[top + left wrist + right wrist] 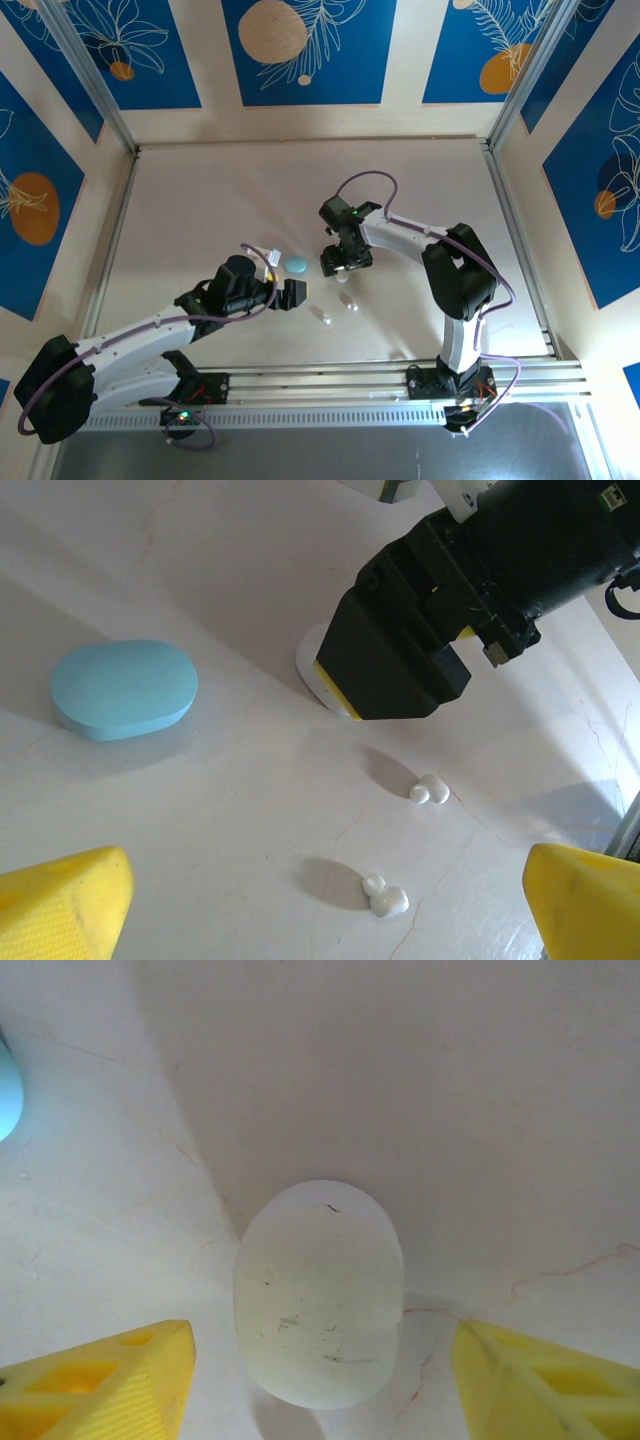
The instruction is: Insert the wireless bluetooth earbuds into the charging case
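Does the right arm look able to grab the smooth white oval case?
Probably yes. The right gripper hangs right over the smooth white oval case. Its yellow fingers stand one on each side with small gaps, and nothing lies between them and the case.

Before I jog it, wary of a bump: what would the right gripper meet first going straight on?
Probably the white oval case, centred between the fingers of the right gripper; depth unclear.

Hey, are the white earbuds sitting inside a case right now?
No, the white earbuds lie loose on the table, away from the blue case.
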Available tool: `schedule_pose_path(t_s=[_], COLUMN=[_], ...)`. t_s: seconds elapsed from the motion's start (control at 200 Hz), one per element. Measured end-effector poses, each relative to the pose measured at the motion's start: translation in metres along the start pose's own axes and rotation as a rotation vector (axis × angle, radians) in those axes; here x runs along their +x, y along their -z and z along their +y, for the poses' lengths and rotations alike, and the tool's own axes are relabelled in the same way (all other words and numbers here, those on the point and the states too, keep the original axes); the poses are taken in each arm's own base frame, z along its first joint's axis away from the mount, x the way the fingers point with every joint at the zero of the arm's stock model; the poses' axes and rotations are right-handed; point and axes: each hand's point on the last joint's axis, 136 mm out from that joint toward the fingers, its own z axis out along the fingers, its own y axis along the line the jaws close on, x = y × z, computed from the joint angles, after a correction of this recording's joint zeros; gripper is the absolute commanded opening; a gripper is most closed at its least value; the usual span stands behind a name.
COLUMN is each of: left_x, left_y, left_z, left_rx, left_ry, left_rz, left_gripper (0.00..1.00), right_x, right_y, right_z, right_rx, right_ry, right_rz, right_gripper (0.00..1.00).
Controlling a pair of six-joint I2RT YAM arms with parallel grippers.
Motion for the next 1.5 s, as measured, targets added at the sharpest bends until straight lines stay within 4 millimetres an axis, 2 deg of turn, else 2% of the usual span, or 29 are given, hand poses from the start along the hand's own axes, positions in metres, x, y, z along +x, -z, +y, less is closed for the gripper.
schedule_pose_path(t_s=[0.27,0.395,0.745,1.035,1.501], left_x=[-0.001,-0.001,-0.002,-0.001,-0.002], left_y=[-0.001,-0.001,-0.001,-0.002,-0.002], left_z=[0.006,0.007,0.009,0.010,0.011], left_rx=[-0.016,-0.019,-0.023,-0.028,-0.031], left_ry=[0.028,0.031,0.034,0.036,0.038], left_rz=[0.001,-0.001,-0.004,0.001,-0.001], left_gripper=[1.00,1.00,1.00,1.00,1.00], right_x=[-0.002,-0.006,-0.011,-0.007,-0.006], right_y=[0.000,0.002,0.005,-0.009,-0.011], right_z=[0.003,0.002,0.000,-0.002,0.000], right_rx=[0.010,0.026,0.041,0.055,0.056], right_ry=[-0.005,-0.012,-0.024,-0.023,-0.019], right_rz=[-0.016,-0.032,-0.050,-0.014,-0.009], right_gripper=[0.68,0.63,0.60,0.60,0.48])
